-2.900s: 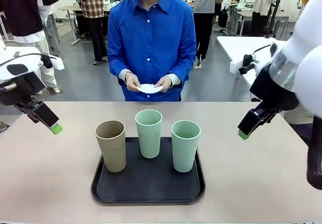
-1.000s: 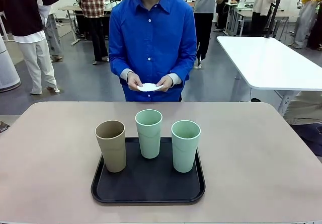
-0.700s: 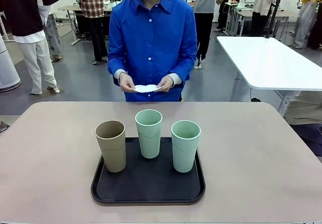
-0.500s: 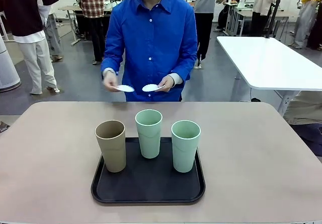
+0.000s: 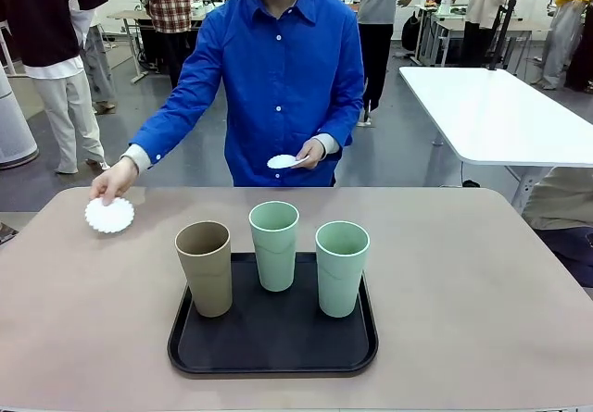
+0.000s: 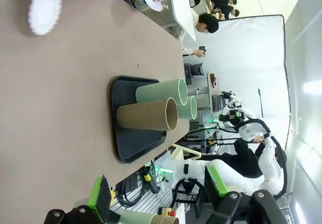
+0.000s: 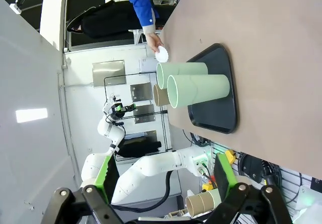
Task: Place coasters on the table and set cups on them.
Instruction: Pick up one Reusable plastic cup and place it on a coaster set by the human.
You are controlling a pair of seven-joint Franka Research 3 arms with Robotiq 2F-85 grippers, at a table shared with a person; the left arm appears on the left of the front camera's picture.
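Front view: black tray (image 5: 273,338) holds three cups (image 5: 274,245).

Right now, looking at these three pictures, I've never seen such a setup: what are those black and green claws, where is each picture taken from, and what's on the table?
The claws are two robot grippers, both open, holding nothing. The front picture looks across the table at a person. The sideways pictures come from wrist cameras: one shows the left gripper, one the right gripper. A black tray carries a tan cup and two green cups. One hand lays a white coaster on the table; the other hand holds another coaster.
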